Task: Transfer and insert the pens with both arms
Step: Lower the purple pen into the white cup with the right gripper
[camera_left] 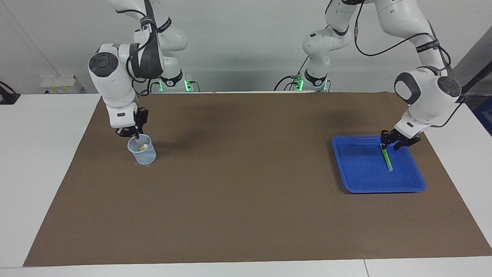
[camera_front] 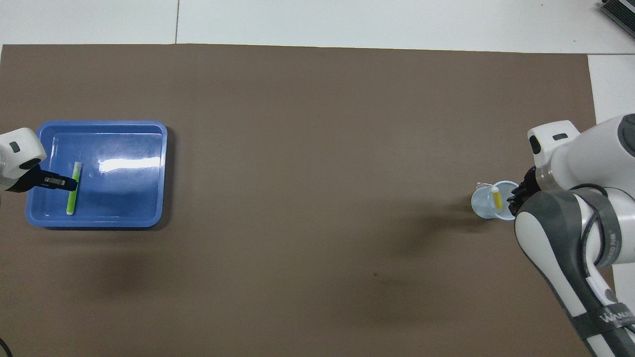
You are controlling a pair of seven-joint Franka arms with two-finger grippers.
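A green pen (camera_left: 387, 159) lies in a blue tray (camera_left: 361, 181) at the left arm's end of the table. My left gripper (camera_left: 387, 143) is down in the tray over the middle of that pen. In the overhead view it (camera_front: 67, 183) meets the green pen (camera_front: 72, 198) about mid-length, inside the tray (camera_front: 99, 124). My right gripper (camera_left: 135, 132) is shut on a purple pen (camera_left: 137, 134), held upright with its lower end in the mouth of a clear cup (camera_left: 143, 156). A yellow pen (camera_left: 143, 147) stands in the cup (camera_front: 483, 206) and also shows from above (camera_front: 495, 197).
A brown mat (camera_left: 246, 184) covers the white table. The white bases of my two arms, with green lights (camera_left: 186, 85), stand at the robots' edge. A small white box (camera_left: 57, 82) sits off the mat at the right arm's end.
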